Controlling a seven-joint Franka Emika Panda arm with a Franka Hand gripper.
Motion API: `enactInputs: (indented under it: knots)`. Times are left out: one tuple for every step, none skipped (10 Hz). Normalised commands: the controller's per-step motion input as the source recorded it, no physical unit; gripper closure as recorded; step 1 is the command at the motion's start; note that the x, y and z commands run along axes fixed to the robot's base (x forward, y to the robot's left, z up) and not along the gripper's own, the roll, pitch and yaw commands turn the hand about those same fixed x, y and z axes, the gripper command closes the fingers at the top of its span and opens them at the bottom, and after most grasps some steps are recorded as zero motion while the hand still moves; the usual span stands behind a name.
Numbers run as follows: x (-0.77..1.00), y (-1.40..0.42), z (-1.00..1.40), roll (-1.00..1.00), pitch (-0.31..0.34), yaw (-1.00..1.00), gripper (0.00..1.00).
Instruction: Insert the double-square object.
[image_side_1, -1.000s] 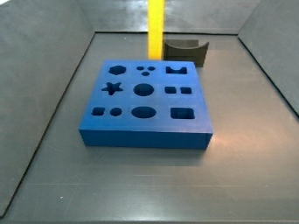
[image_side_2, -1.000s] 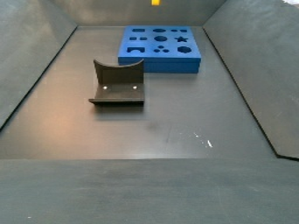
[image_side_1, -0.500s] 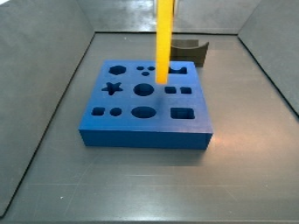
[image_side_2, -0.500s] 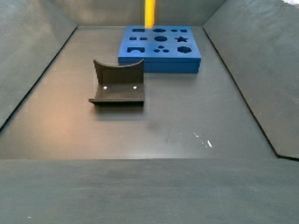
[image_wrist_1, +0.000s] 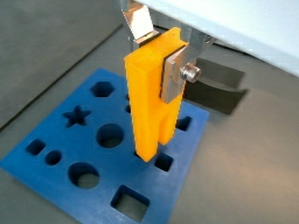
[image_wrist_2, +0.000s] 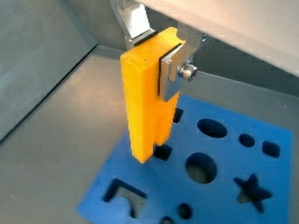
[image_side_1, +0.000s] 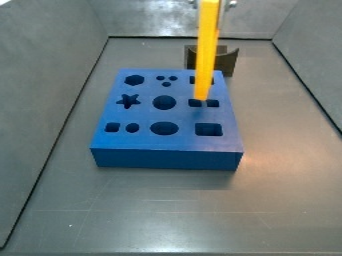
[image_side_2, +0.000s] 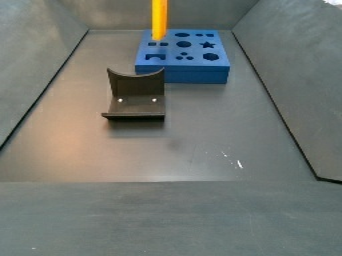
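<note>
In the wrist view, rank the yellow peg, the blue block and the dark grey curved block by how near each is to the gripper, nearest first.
The gripper hangs above the blue block.
1. Yellow peg: clamped between the fingers, hanging straight down.
2. Blue block: directly beneath, under the peg's lower end.
3. Dark grey curved block: on the floor beyond the blue block's far edge.

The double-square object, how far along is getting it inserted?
Done: the gripper holds the double-square object upright, its fingers clamped near its top. In hand: its lower end hangs at the blue block, at the paired square holes. Left: seating it; most still stands above the block.
</note>
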Motion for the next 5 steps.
enactInputs:
  knots:
    - [0.44,0.15,-0.01,-0.16,0.131,-0.61,1.0]
    - [0.35,0.13,-0.07,-0.13,0.151,-0.66,1.0]
    - [0.1,0.03,-0.05,-0.12,0.226,-0.76,1.0]
    - [0.0,0.0,0.0,-0.07,0.251,-0.82,1.0]
    - [0.0,0.0,0.0,-0.06,0.234,-0.87,1.0]
